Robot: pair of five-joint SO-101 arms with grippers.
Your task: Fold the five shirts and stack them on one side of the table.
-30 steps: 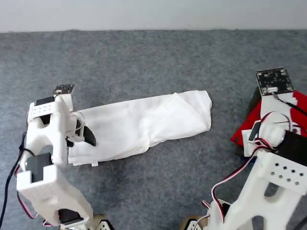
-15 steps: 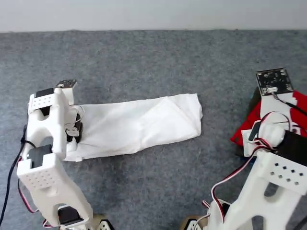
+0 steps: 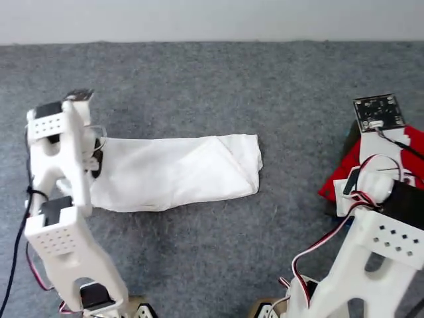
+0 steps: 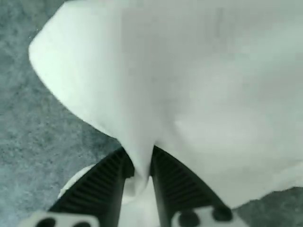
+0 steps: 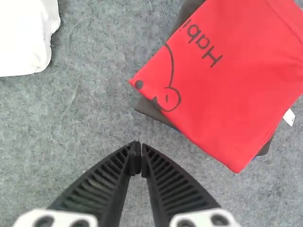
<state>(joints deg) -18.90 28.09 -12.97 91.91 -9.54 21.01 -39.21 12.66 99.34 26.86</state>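
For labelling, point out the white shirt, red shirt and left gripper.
white shirt (image 3: 175, 173), high view, mid cloth
red shirt (image 5: 236, 94), right wrist view, upper face
left gripper (image 4: 140, 160), left wrist view, between fingertips

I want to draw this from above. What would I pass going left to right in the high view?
First the left arm, then the white shirt, then the red shirt.

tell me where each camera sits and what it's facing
High view: fixed above the table, facing down on white shirt, left arm, right arm.
Left wrist view: on the left arm, facing its left tool, shut on the white shirt.
Right wrist view: on the right arm, facing its shut right tool, table, red shirt.
Shared: all three show the white shirt.
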